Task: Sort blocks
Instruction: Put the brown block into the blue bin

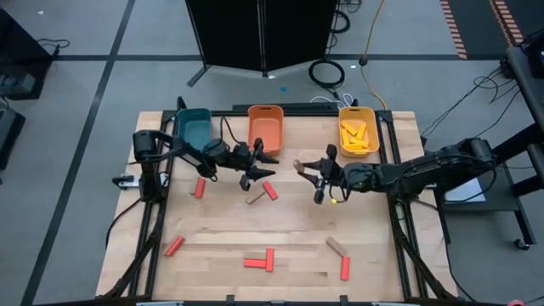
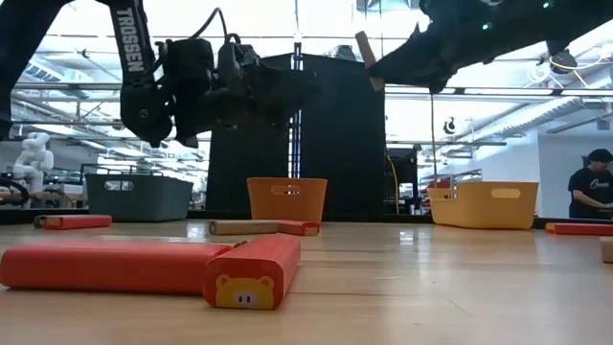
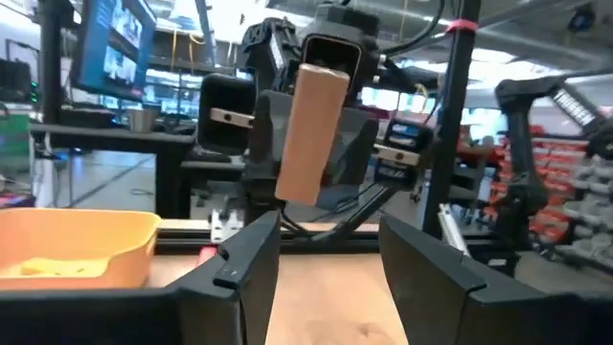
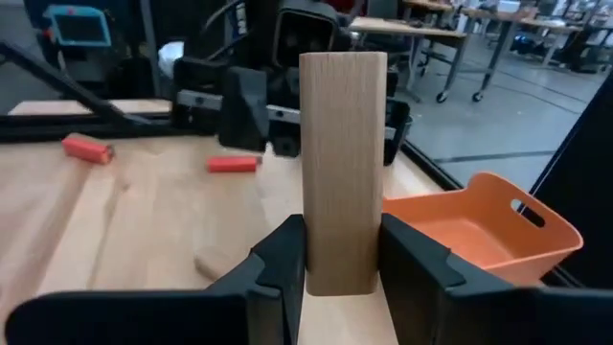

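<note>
Right end effector (image 1: pixel 313 172) is clamped on a plain tan rectangular wooden block (image 4: pixel 343 158), held upright above the surface, just facing the left end effector (image 1: pixel 257 170), whose fingers stand apart, with the orange plastic bin (image 1: pixel 265 126) close behind them.
</note>
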